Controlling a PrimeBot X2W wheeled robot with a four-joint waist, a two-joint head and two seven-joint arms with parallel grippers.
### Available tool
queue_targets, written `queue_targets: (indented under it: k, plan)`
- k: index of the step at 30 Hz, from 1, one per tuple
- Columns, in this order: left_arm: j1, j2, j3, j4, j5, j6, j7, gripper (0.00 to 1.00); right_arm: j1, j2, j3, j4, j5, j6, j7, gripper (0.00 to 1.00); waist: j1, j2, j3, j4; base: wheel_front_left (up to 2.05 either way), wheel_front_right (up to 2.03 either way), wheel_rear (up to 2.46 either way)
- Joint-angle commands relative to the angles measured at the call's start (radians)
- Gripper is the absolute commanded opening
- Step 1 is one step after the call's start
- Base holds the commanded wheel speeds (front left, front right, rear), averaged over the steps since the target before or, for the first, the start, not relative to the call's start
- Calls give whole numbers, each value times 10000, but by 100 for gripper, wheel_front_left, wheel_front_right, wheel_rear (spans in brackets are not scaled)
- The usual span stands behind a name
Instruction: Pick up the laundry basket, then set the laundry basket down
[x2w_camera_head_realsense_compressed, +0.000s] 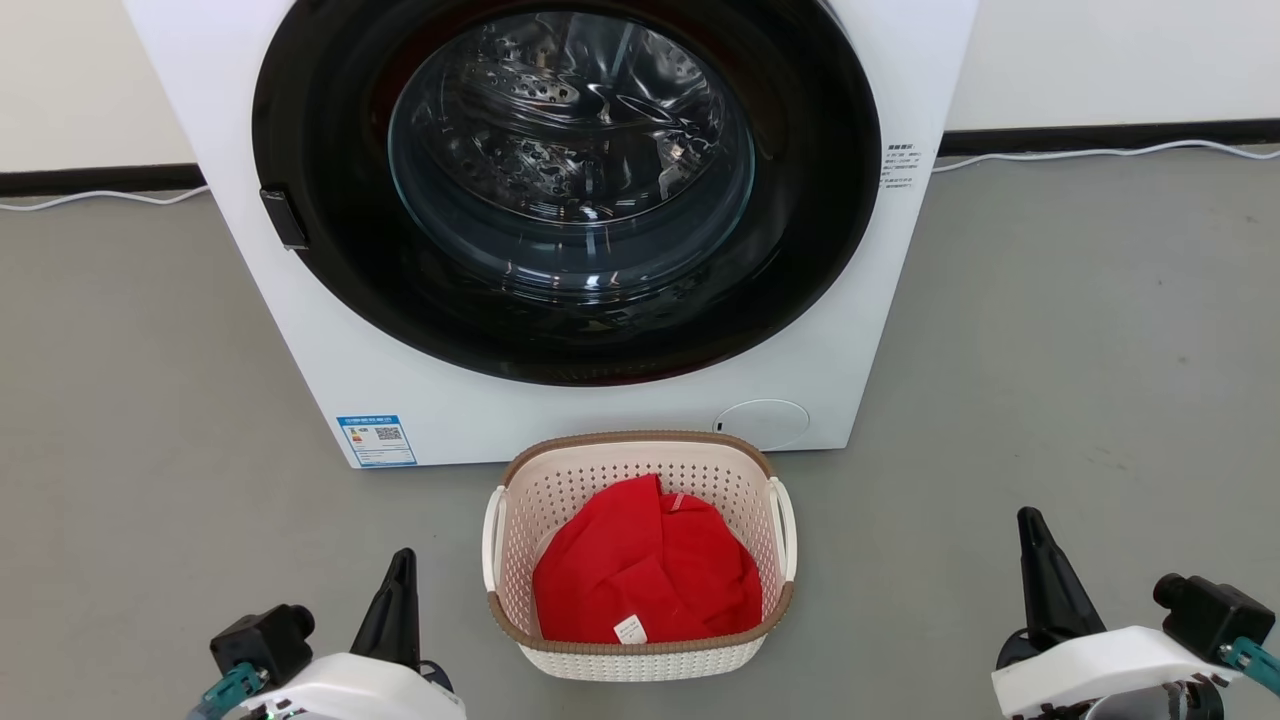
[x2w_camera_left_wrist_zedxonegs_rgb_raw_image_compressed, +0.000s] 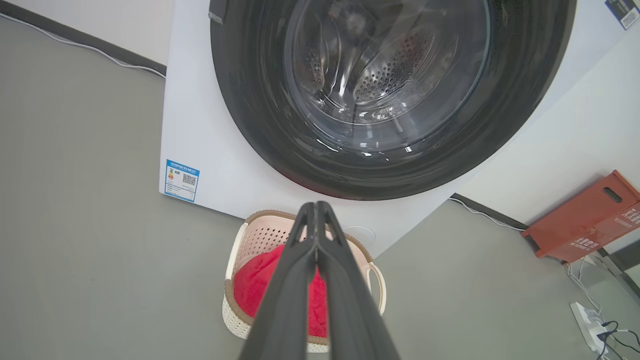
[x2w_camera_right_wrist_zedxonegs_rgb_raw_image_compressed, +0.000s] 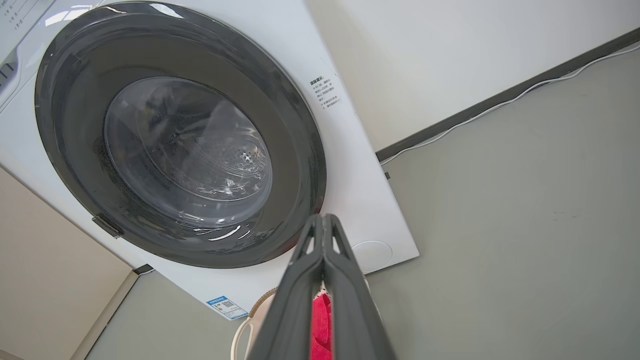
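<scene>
The laundry basket (x2w_camera_head_realsense_compressed: 640, 640), cream-white with a brown rim and white side loop handles, stands on the grey floor just in front of the washing machine (x2w_camera_head_realsense_compressed: 420, 390). A red cloth (x2w_camera_head_realsense_compressed: 645, 580) lies inside it. My left gripper (x2w_camera_head_realsense_compressed: 402, 565) hangs shut to the basket's lower left, apart from it. Off to the basket's right, well clear of it, my right gripper (x2w_camera_head_realsense_compressed: 1030, 525) is shut too. In the left wrist view the shut fingers (x2w_camera_left_wrist_zedxonegs_rgb_raw_image_compressed: 316, 210) overlap the basket (x2w_camera_left_wrist_zedxonegs_rgb_raw_image_compressed: 260, 240). The right wrist view shows shut fingers (x2w_camera_right_wrist_zedxonegs_rgb_raw_image_compressed: 324, 222) over the basket's edge (x2w_camera_right_wrist_zedxonegs_rgb_raw_image_compressed: 245, 332).
The washing machine's round glass door (x2w_camera_head_realsense_compressed: 570, 160) is closed, with an empty drum behind it. White cables (x2w_camera_head_realsense_compressed: 1100, 155) run along the dark baseboard. An orange-red box (x2w_camera_left_wrist_zedxonegs_rgb_raw_image_compressed: 590, 215) and a power strip (x2w_camera_left_wrist_zedxonegs_rgb_raw_image_compressed: 592, 320) sit to the right on the floor.
</scene>
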Motion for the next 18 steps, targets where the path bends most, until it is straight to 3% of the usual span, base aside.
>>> queue_targets:
  k: [1,18]
  plan:
    - [-395,48,157,-316,-328,-92,50,0,-351,-61,-23,-313,293,17,103,0,-2,-1,-1,5,0,0,0]
    - [-470,67,466,-399,-2178,-256,551,0,-407,21,-185,-390,2128,27,591,0,-2,-1,-8,67,0,0,0]
